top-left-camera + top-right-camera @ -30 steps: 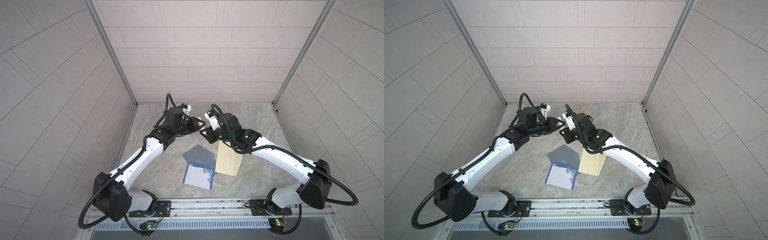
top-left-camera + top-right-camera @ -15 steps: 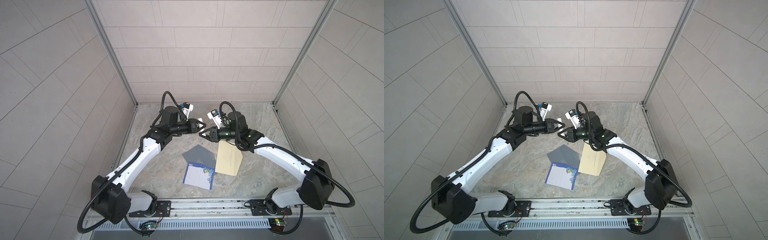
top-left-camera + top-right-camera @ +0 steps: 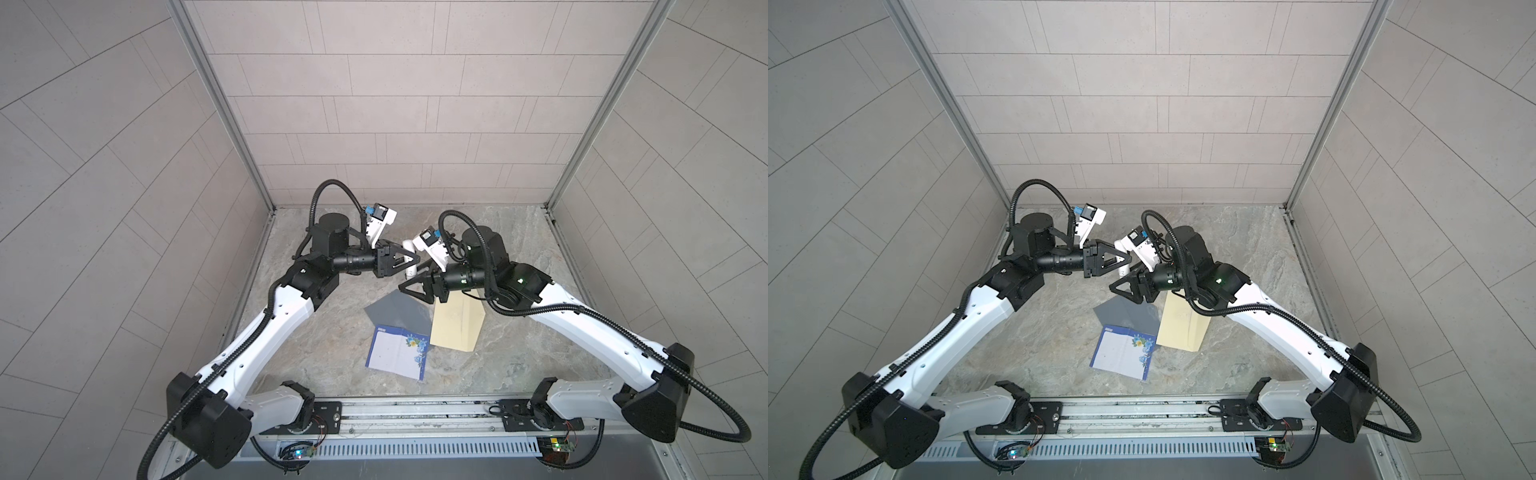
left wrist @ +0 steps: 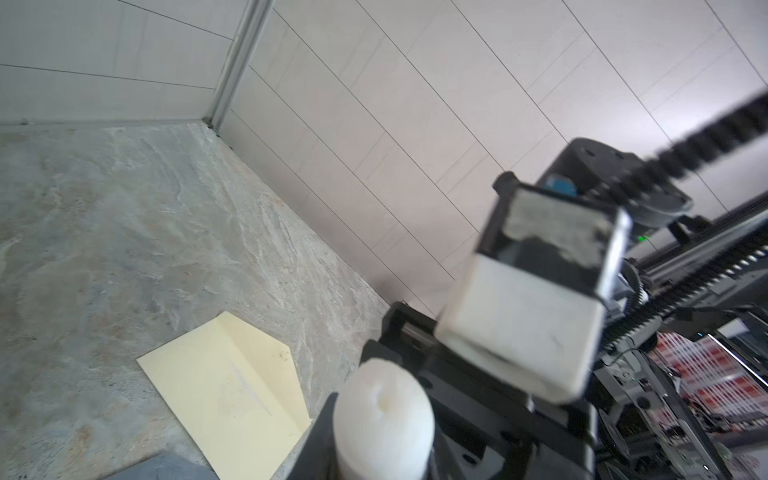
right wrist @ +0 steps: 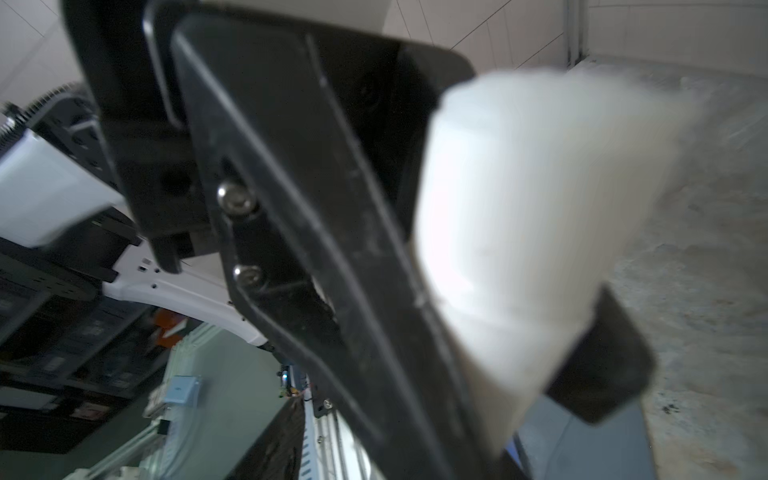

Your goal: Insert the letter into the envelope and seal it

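The letter [image 3: 397, 351], white with a blue border and flowers, lies flat at the table's front middle in both top views. To its right lies the cream envelope [image 3: 455, 322], also seen in the left wrist view [image 4: 232, 386]. My left gripper [image 3: 417, 261] hangs above the table behind them, shut on a white stick [image 4: 382, 415] that pokes out on both sides of its jaws. My right gripper [image 3: 401, 286] points at it from the right, its tip just under the stick's lower end. Its jaws show only side-on. In the right wrist view the stick [image 5: 519, 228] is a blur.
A grey sheet [image 3: 397, 311] lies on the marble table [image 3: 324, 357], tucked against the letter and the envelope. Tiled walls close in the back and both sides. A metal rail [image 3: 415, 415] with both arm bases runs along the front edge.
Both grippers have shifted a little toward the front. The right gripper has dropped away from the left gripper's tip, and the white stick has stayed with the left.
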Controlling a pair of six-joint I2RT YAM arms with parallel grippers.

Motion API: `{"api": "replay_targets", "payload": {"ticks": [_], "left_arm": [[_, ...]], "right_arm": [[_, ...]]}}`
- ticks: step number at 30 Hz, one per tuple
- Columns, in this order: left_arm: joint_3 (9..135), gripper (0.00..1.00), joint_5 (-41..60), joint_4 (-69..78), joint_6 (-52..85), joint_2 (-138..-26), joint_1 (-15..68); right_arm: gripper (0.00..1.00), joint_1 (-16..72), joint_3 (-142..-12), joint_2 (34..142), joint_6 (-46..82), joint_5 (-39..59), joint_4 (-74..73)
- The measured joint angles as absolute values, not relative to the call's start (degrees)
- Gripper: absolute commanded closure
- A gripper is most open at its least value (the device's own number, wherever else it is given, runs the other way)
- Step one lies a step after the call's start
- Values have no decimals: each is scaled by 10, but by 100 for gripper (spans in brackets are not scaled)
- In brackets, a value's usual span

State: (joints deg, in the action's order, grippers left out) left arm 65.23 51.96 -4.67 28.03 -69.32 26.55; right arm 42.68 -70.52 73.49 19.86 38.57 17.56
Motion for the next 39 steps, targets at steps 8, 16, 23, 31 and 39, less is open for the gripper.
{"api": "replay_targets", "payload": {"ticks": [8,16,23,31,39], "left_arm": [[652,100,382,-52,334,-693,269],[652,100,354,-41,379,-694,272],[643,100,355,-15,403,-694,273],[630,100,357,-8,409,-694,275],[630,100,364,-6,411,-698,275]], "right_arm": [[50,465,-723,746,173,201,218],[53,465,-737,778,176,168,208],[57,465,-767,792,175,148,207],[75,464,-771,791,166,121,205],[100,451,-764,787,170,144,202]]}}
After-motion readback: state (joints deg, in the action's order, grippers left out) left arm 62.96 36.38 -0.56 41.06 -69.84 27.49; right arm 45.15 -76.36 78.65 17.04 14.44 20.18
